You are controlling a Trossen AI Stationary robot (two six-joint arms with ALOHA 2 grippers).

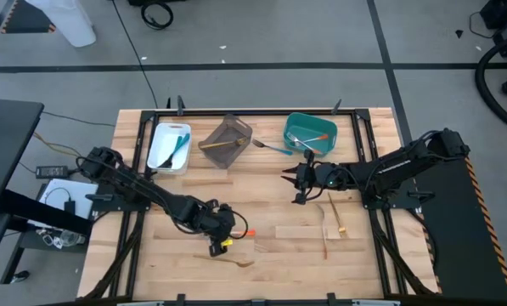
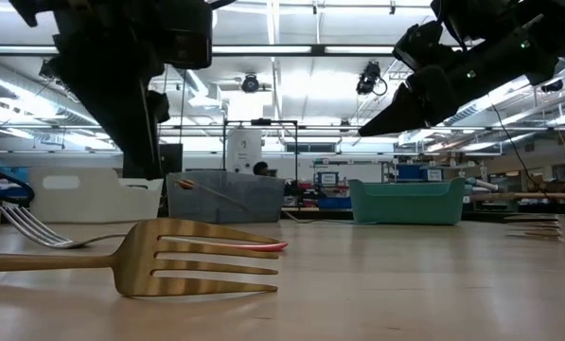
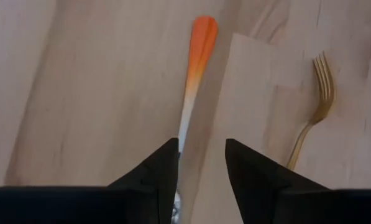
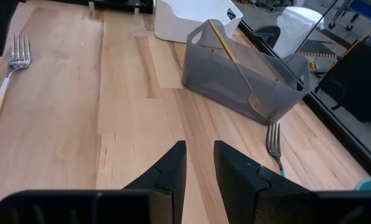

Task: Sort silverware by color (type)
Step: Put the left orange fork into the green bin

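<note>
An orange-handled metal fork (image 3: 197, 56) lies flat on the table (image 1: 177, 255), seen also in the right wrist view (image 4: 5, 87). My left gripper (image 3: 202, 146) is open and hovers just above the fork's metal end (image 3: 183, 127), fingers pointing down along it. My right gripper (image 4: 199, 146) is open with a narrow gap and hangs above bare wood at mid-table (image 1: 292, 183), holding nothing. A blue-handled fork (image 1: 270, 147) lies between the grey-brown bin (image 1: 228, 138) and the teal bin (image 1: 310, 132). Tan forks lie at the near edge (image 1: 236, 261) and on the right (image 1: 325, 229).
A white bin (image 1: 170, 146) holding blue-handled utensils stands at the far left. The grey-brown bin (image 4: 247, 74) holds a tan fork that leans on its rim. The teal bin holds orange-handled pieces. A tan fork (image 2: 197, 260) lies close in the low view.
</note>
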